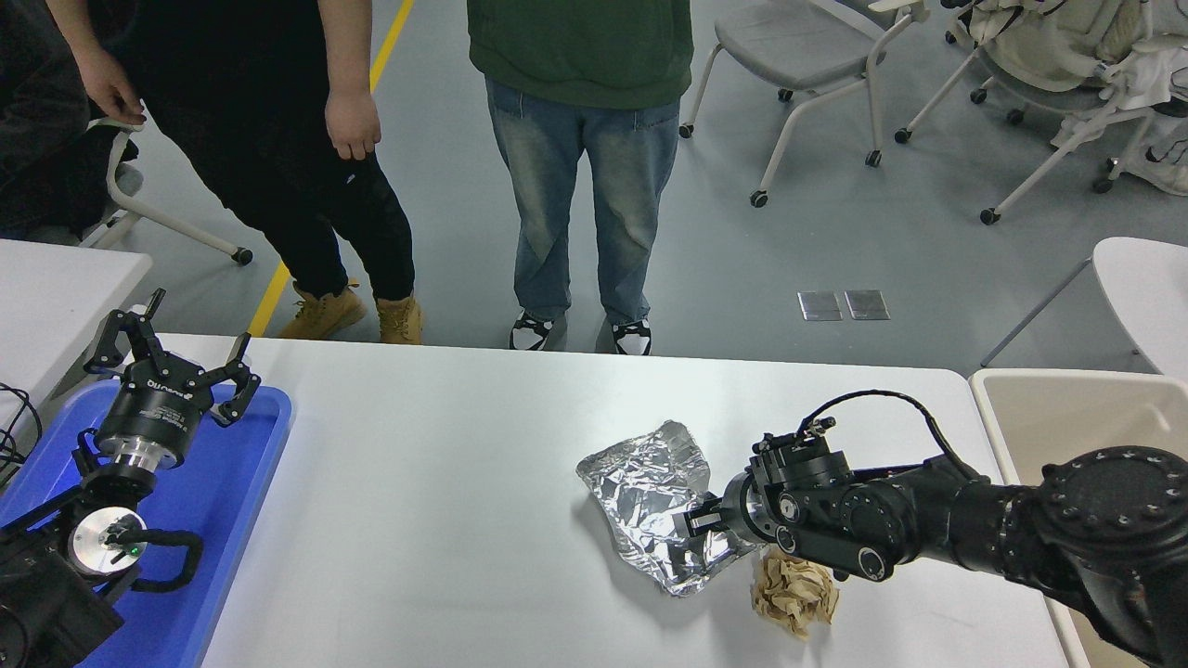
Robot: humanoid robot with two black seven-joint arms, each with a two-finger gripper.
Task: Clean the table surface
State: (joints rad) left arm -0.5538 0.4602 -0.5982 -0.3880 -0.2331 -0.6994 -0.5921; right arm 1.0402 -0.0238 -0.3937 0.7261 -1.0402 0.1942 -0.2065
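Observation:
The white table surface fills the lower half of the head view. A crumpled sheet of silver foil lies right of its middle, turned at an angle. My right gripper comes in from the right and is shut on the foil's right edge. A ball of crumpled brown paper lies on the table just below and right of the gripper, under the wrist. My left gripper is parked at the lower left over the blue tray, fingers spread open and empty.
A blue plastic tray sits on the table's left end. A beige bin stands past the right end. Two people stand at the far side. A smaller white table is at the left. Chairs stand behind.

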